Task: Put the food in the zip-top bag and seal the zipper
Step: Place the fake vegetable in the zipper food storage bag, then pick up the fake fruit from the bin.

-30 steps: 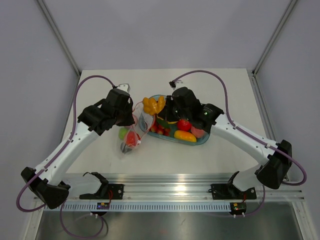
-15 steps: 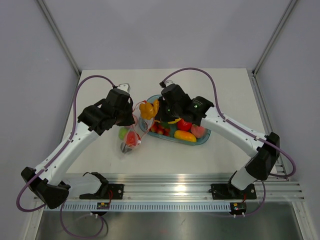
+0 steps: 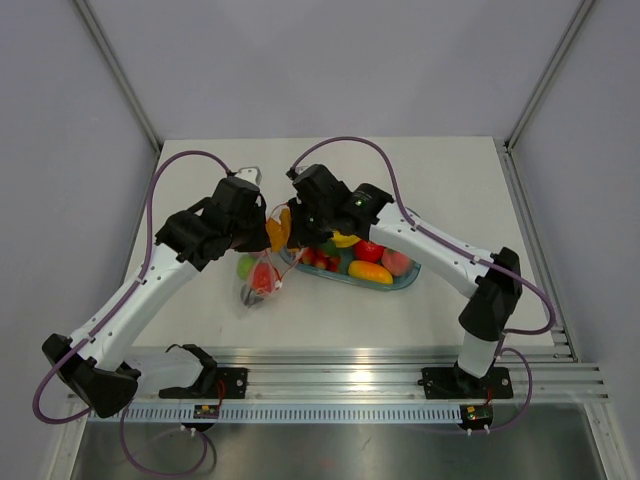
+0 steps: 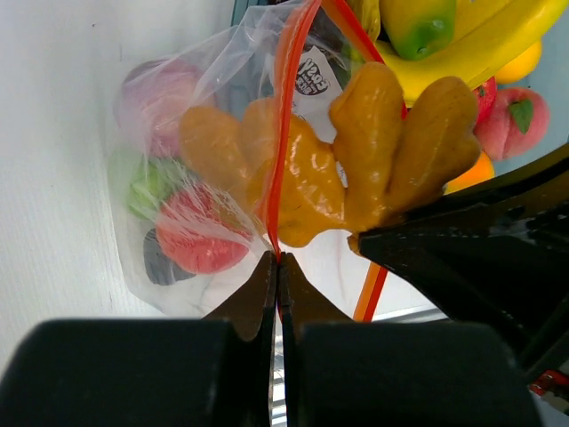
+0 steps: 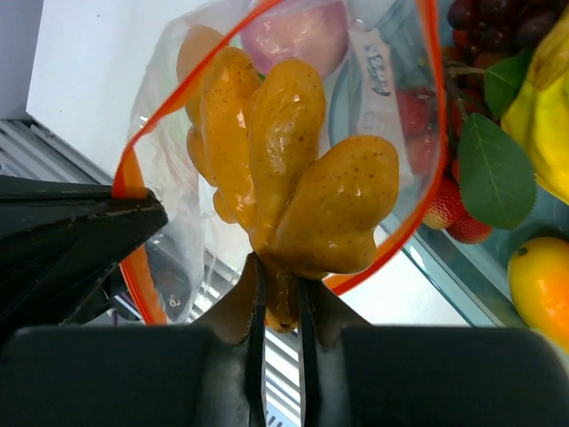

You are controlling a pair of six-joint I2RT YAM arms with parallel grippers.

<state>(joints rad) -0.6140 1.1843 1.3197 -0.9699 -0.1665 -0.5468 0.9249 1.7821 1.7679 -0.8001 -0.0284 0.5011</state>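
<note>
The clear zip-top bag (image 3: 260,282) lies left of the tray and holds red, green, pink and dark food. My left gripper (image 4: 277,267) is shut on its orange-red zipper strip (image 4: 286,116) and holds the mouth up and open. My right gripper (image 5: 280,294) is shut on a lumpy orange-yellow toy food piece (image 5: 293,178), which hangs in the bag's open mouth (image 5: 433,107). From above, that piece (image 3: 277,228) sits between the two grippers. In the left wrist view the piece (image 4: 356,151) straddles the strip.
The blue-tinted clear oval tray (image 3: 402,281) right of the bag holds a banana (image 5: 551,133), strawberries (image 5: 453,218), grapes (image 5: 489,22), a mango-like fruit (image 3: 370,271) and a peach (image 3: 396,262). The two wrists are close together above the bag. The table's near rail (image 3: 340,355) runs in front.
My right gripper has moved left from above the tray to the bag's mouth, carrying the orange-yellow piece. The left gripper has held the bag's edge still.
</note>
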